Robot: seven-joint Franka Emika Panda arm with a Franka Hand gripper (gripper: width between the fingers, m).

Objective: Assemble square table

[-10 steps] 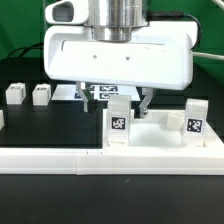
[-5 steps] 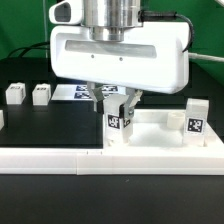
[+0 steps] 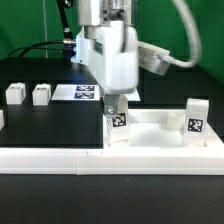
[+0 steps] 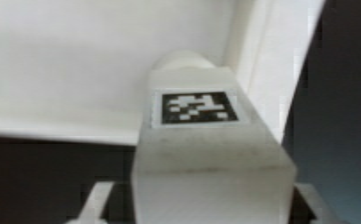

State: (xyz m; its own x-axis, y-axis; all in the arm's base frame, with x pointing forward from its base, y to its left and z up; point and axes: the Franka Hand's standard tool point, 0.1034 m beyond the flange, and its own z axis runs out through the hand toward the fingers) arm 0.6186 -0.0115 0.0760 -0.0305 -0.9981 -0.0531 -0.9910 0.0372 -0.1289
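The white square tabletop (image 3: 160, 137) lies on the table at the exterior view's right, rim up. One white tagged leg (image 3: 119, 127) stands upright in its near left corner, and a second leg (image 3: 195, 119) stands in its right corner. My gripper (image 3: 117, 104) comes down from above and is shut on the top of the left leg. In the wrist view the leg (image 4: 200, 140) fills the middle with its tag facing the camera, and my fingers (image 4: 99, 200) press against its two sides. Two loose legs (image 3: 14, 94) (image 3: 41, 94) lie at the left.
A long white low rail (image 3: 60, 157) runs along the front. The marker board (image 3: 82, 93) lies flat behind the gripper. A whitish-grey cable hangs at the upper right of the exterior view.
The gripper has turned about its vertical axis, from broad face to narrow side toward the camera, while staying on the left leg. The tabletop and other legs have not moved.
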